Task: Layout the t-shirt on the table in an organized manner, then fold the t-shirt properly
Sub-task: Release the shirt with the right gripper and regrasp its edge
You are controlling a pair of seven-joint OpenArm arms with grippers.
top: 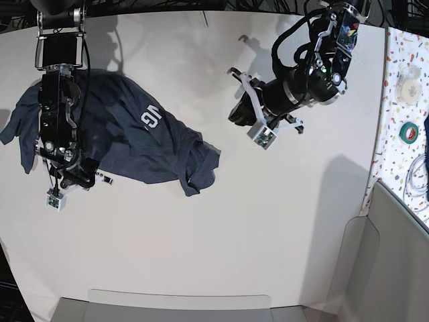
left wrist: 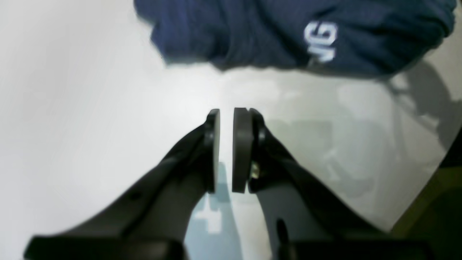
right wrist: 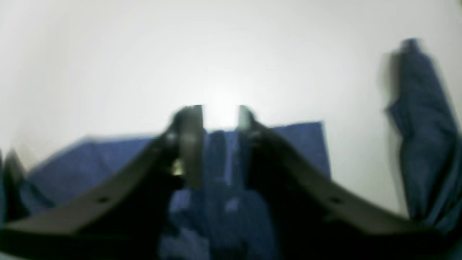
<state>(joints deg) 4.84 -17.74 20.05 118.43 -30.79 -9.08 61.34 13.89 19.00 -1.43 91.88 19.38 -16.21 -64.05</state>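
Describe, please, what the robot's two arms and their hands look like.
Both arms are black, jointed, with loose black cables looped along them. The left hand has two flat dark-grey pads on curved black fingers, with a brass-coloured screw head beside one pad. The right hand looks the same, though blurred. Small white modules sit near both wrists.

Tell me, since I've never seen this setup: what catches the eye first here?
The dark blue t-shirt stands out, lying crumpled on the left of the white table in the base view, part of its white lettering showing. The right gripper sits over the shirt's near edge, while the left gripper hangs above bare table, apart from the cloth, its jaws a narrow gap apart with nothing between them.
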